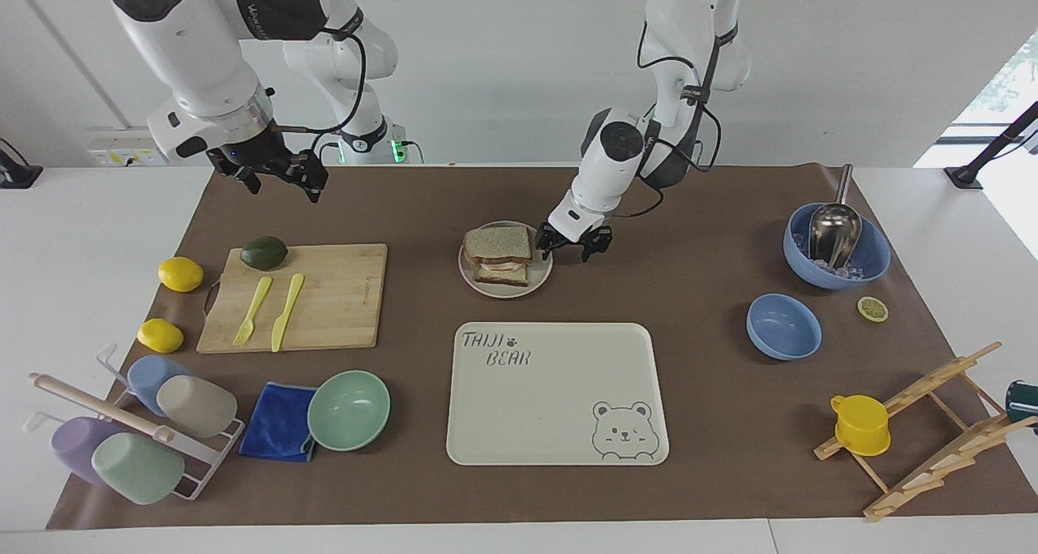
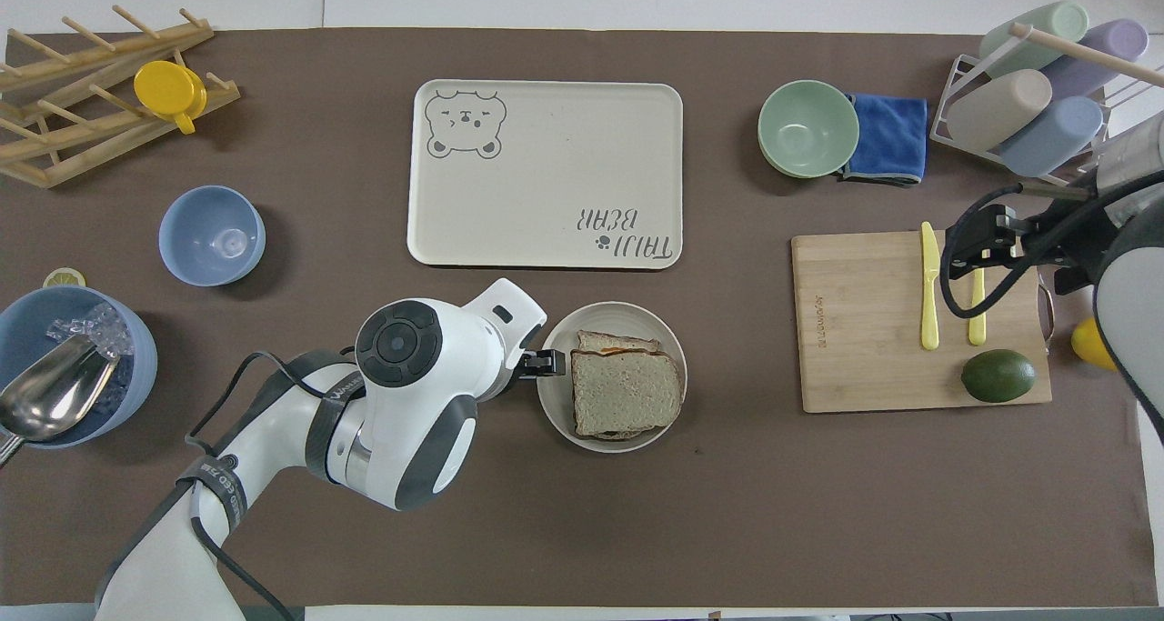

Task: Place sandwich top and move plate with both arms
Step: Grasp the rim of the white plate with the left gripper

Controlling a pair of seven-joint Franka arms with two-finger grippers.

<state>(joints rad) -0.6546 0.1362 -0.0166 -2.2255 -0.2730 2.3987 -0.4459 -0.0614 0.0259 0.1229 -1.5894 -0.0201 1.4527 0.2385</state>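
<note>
Top slice point(image 1: 497, 243): lies on the sandwich on the plate point(image 1: 542, 280), mid-table, nearer the robots than the tray point(image 1: 556, 392)
Left gripper point(image 1: 572, 250): low at the plate's rim toward the left arm's end, jaws apart
Right gripper point(image 1: 278, 181): raised over the mat near the cutting board point(image 1: 340, 298), jaws spread, empty

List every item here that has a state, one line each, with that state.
sandwich top: placed on the sandwich, on the plate.
plate: resting on the table, loaded, not lifted.
left claw: low at the plate's rim, open.
right claw: raised, open, holding nothing.
tray: bare.
mint-green bowl: upright, nothing in it.
large blue bowl: holds ice and a metal scoop.
yellow cup: hung on the wooden rack.
</note>
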